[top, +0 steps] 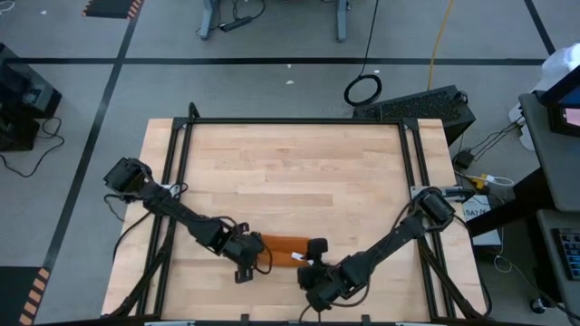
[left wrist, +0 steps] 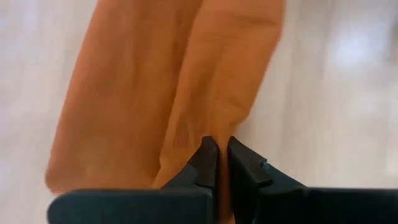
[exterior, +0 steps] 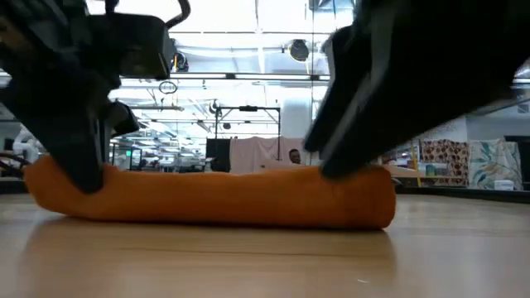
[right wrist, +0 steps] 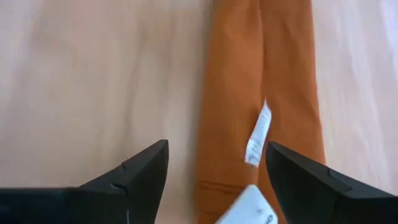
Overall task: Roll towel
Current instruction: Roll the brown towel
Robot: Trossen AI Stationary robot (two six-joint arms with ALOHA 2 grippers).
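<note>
The left tool [left wrist: 216,163] is sitting at one end of the towel [top: 284,245], with its 2 fingers [left wrist: 202,162] pressed almost together and pinching a fold of the orange cloth. The right tool [right wrist: 216,163] is sitting at the other end, with its 2 fingers [right wrist: 144,168] apart, one past the towel's edge and the other over the cloth, gripping nothing. The towel is lying as 1 long folded strip on the wooden bench [top: 290,172], near the front edge, between the 2 tools. A small white tag [right wrist: 257,134] is sticking out on the cloth near the right tool. In the low view the strip is lying flat on the bench, and both dark tools seem to be touching its top, though it is hard to tell.
</note>
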